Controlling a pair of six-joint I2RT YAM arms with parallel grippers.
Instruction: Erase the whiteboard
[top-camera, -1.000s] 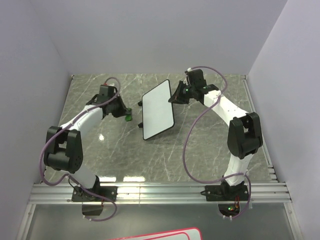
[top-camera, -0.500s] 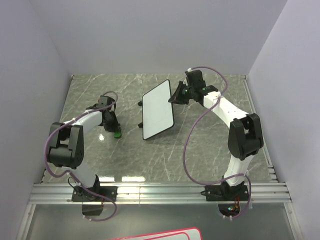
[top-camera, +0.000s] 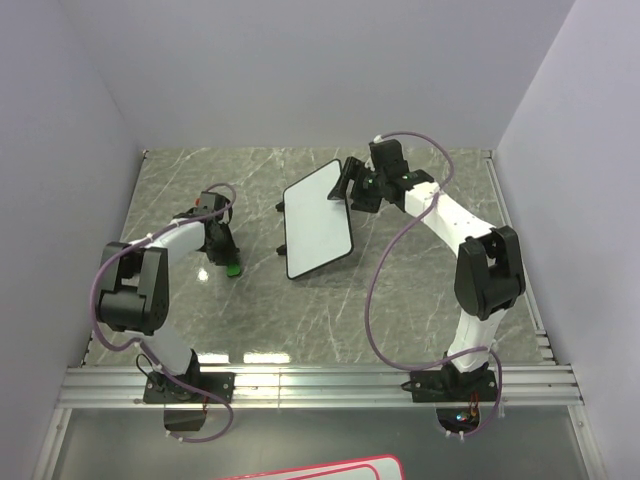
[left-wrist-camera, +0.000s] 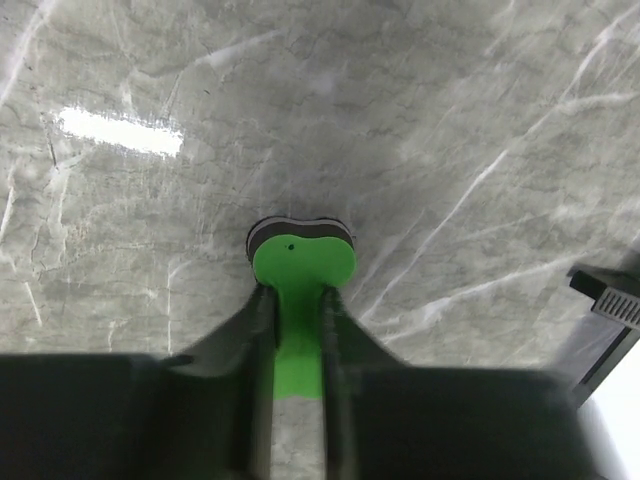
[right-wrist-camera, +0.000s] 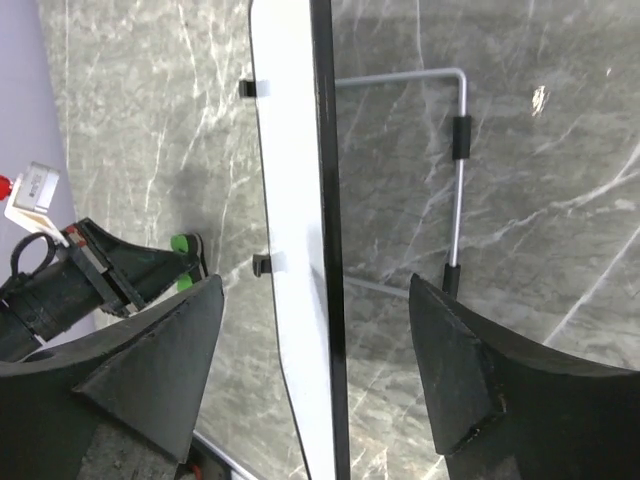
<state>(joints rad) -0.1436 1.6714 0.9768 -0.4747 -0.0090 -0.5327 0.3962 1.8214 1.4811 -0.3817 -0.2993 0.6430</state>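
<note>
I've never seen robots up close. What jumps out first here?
A whiteboard stands tilted mid-table, with the right end effector open astride its rim. To its left, the left end effector pinches a bright green eraser low by the marble tabletop.

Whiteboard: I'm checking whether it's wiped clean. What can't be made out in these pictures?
- Top view: faint marks on the whiteboard are too small to tell.
- Right wrist view: its face is seen nearly edge-on.
- Left wrist view: the green eraser hides its own pad underneath.
</note>
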